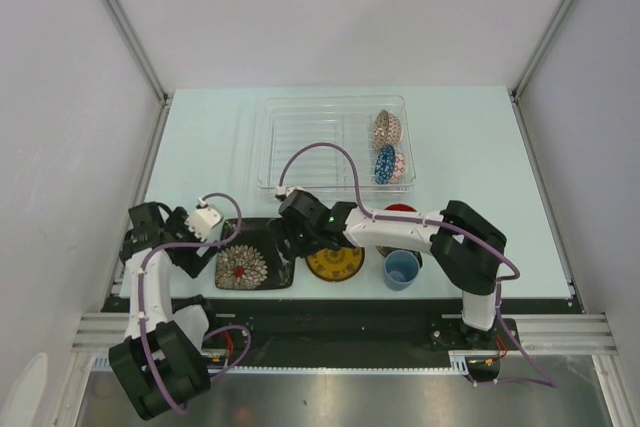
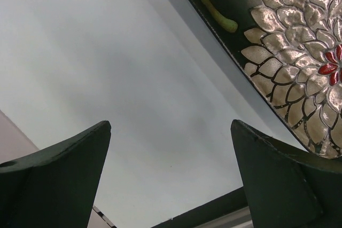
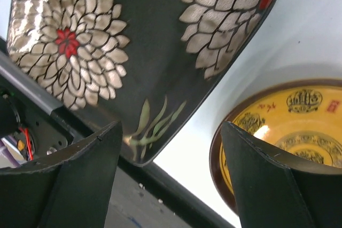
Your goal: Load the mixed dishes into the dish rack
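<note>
The black square floral plate lies flat at the table's near edge; it also shows in the left wrist view and the right wrist view. The yellow round saucer lies right of it, seen too in the right wrist view. The small light-blue cup and the dark mug with red inside stand further right. The cream-pink bowl and blue bowl stand on edge in the clear dish rack. My left gripper is open left of the plate. My right gripper is open over the plate's right edge.
The table's black front rail runs just below the plate and saucer. White walls stand on the left and right. A purple cable loops from the right arm over the rack's near side.
</note>
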`<state>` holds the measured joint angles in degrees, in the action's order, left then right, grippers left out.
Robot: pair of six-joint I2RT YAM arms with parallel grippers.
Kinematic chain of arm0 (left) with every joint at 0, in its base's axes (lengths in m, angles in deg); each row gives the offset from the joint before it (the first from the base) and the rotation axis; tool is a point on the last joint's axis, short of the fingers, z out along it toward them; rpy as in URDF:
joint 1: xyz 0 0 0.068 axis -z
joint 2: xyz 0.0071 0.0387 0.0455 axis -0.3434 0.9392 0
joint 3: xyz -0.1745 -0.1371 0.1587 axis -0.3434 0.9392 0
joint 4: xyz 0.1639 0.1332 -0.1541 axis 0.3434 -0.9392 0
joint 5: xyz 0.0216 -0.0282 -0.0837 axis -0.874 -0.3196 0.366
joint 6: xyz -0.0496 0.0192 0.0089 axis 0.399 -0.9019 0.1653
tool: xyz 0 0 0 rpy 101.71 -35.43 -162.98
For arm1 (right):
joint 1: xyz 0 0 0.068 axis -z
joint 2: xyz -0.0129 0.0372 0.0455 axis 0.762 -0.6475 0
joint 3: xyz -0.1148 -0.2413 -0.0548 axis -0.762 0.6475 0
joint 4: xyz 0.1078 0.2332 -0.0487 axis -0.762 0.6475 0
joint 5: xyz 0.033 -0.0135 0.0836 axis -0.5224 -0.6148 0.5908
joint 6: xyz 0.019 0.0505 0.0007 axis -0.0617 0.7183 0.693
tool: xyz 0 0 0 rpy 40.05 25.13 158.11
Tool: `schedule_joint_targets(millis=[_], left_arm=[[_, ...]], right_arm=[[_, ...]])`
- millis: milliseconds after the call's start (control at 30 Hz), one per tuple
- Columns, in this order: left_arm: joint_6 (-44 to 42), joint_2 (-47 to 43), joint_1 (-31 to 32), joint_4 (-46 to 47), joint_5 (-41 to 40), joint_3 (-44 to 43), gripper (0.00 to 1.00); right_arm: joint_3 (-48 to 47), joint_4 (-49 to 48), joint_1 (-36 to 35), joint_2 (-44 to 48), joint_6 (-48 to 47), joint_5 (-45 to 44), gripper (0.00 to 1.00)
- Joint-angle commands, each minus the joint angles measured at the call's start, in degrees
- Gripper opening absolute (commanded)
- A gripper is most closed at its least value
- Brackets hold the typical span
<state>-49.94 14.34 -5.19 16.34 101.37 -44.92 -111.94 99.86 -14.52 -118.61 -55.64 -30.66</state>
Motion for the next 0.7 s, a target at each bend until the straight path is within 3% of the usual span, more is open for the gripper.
schedule_joint_targets(millis=[0, 667], left_arm=[[-3.24, -0.07, -0.39, 2.92, 1.6, 1.19, 1.0], [-2.37, 2.03, -0.47, 6.17, 2.12, 2.86, 1.0]], right_arm=[[-0.87, -4.84, 1.23, -1.83, 1.75, 2.23, 0.79], [-3.94, -9.94, 1.5, -8.95, 4.03, 8.12, 0.8]])
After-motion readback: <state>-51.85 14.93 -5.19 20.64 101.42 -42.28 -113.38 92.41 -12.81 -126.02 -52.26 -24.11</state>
